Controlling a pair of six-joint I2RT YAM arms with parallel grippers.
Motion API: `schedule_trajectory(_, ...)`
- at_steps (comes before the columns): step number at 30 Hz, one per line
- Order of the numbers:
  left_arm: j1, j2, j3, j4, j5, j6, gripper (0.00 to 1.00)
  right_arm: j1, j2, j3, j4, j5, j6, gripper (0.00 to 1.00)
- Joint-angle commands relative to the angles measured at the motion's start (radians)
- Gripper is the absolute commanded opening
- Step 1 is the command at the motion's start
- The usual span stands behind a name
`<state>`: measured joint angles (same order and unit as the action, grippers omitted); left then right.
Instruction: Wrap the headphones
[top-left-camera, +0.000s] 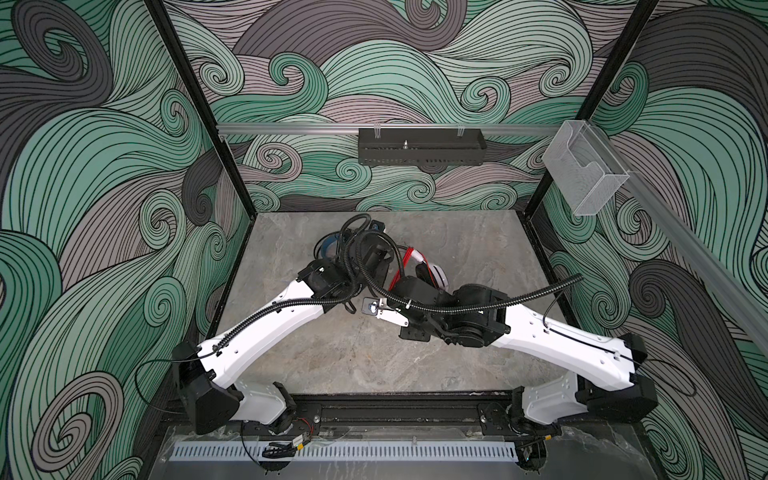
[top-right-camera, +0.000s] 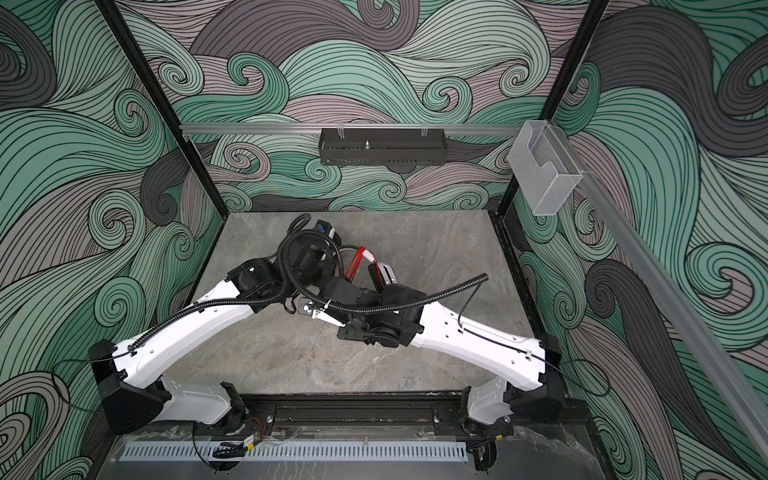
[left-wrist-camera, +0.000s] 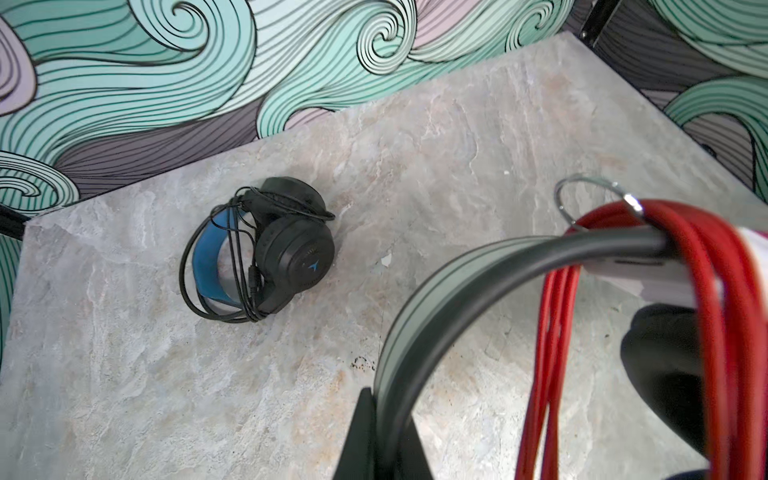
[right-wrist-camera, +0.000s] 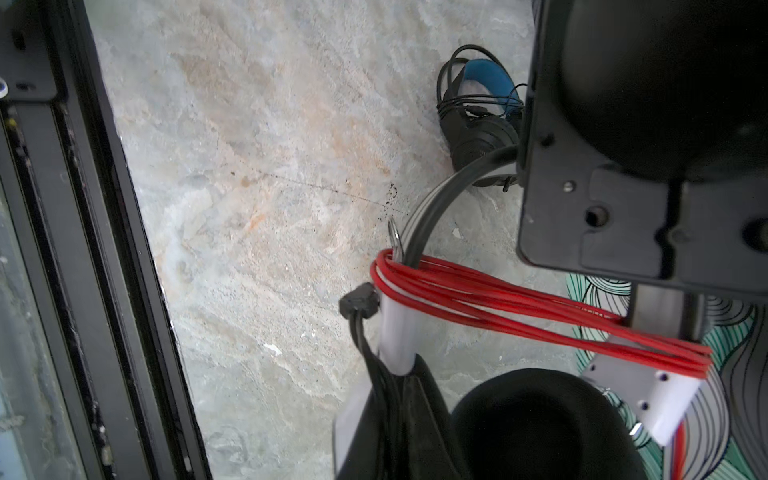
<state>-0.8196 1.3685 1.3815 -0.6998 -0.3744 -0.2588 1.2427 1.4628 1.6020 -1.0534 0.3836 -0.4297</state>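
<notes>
The black headset (left-wrist-camera: 291, 249) lies on the table (left-wrist-camera: 415, 145) near the back wall with its cable already wound round it, so that one looks done. The white headset (left-wrist-camera: 478, 266) hangs above mid-table between both arms. The left gripper (left-wrist-camera: 384, 432) is clenched on its band. The right gripper (right-wrist-camera: 395, 399) is closed at its white arm, where the plug (right-wrist-camera: 359, 301) lead runs in. The red cable (right-wrist-camera: 519, 307) is looped in several turns, so winding seems nearly over. Next, the plug end likely needs tucking without slackening the loops.

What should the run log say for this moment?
black headset: wrapped, on table | white headset: held, red cable looped round band | left gripper: shut on band | right gripper: shut on white headset
</notes>
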Motion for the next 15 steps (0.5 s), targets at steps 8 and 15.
schedule_trajectory(8, -0.042, -0.057, -0.028, -0.020, 0.221, 0.079, 0.00, -0.106, 0.020, -0.082, 0.030, -0.129, 0.056, 0.12)
schedule_trajectory(15, -0.044, -0.045, -0.046, 0.016, 0.324, 0.036, 0.00, -0.213, 0.100, -0.120, 0.081, -0.217, 0.116, 0.15)
